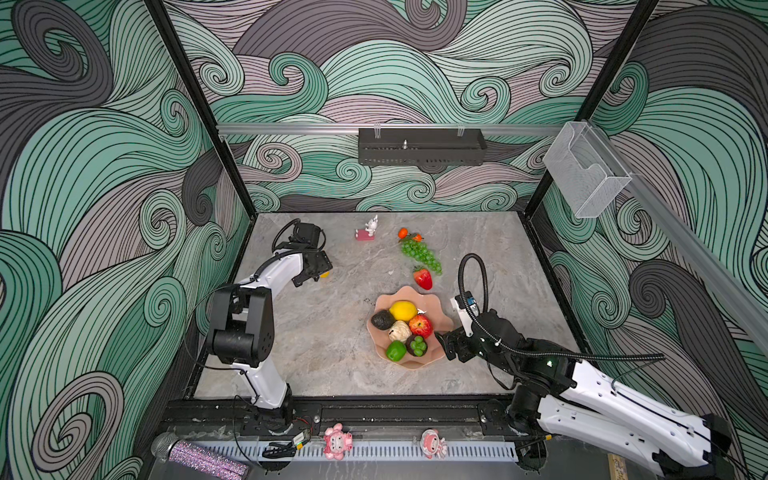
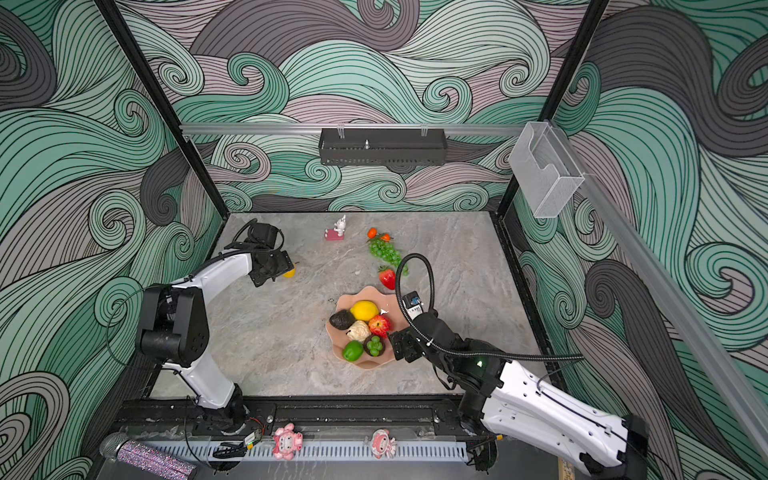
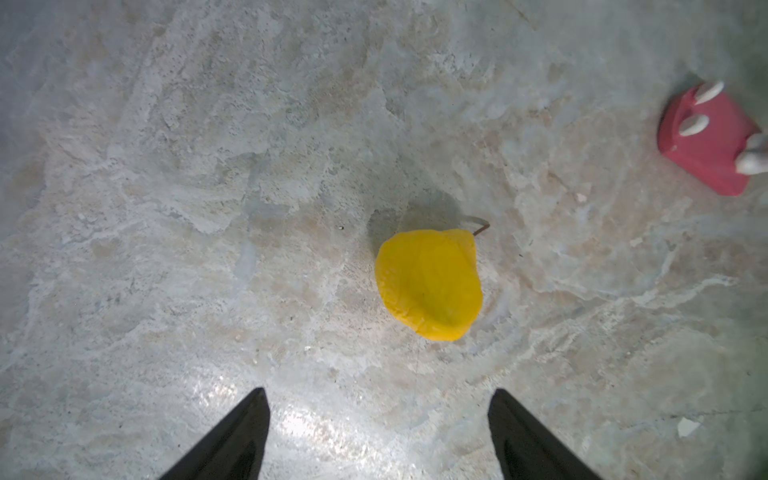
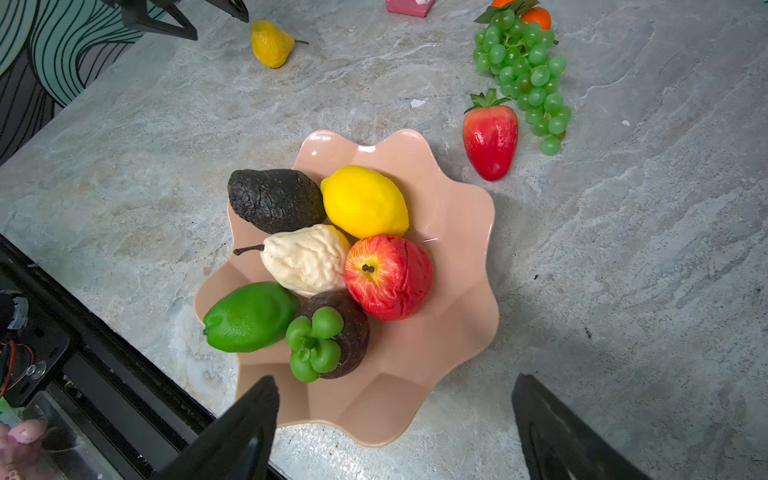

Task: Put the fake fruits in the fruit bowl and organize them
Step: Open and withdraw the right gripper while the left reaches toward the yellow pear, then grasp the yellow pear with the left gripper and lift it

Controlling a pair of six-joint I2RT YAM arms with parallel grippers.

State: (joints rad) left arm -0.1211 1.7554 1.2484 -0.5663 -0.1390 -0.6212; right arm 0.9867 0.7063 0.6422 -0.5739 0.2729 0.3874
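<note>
fruit bowl [image 4: 457,216] part full | left hand [image 3: 377,390] spread (nr yellow pear [image 3: 428,286])

The fruit bowl [image 4: 457,216] is plain salmon-pink. In it the lemon [image 4: 365,201] is bright yellow, the avocado [image 4: 274,199] wrinkled brown-black, the knobbly pear [image 4: 307,259] cream with fine speckles, the apple [image 4: 388,276] red streaked with yellow, the lime [image 4: 249,318] glossy green, and the mangosteen [image 4: 349,332] dark brown under a green cap. The counter [image 4: 623,249] is grey, marbled with beige veins. On it are a red strawberry [image 4: 490,141] with green leaves, translucent green grapes [image 4: 528,70], 2 oranges [image 4: 538,16] and a yellow pear [image 3: 428,284]. The walls [image 1: 104,166] carry teal, grey and mauve swirls lined in black.
</note>
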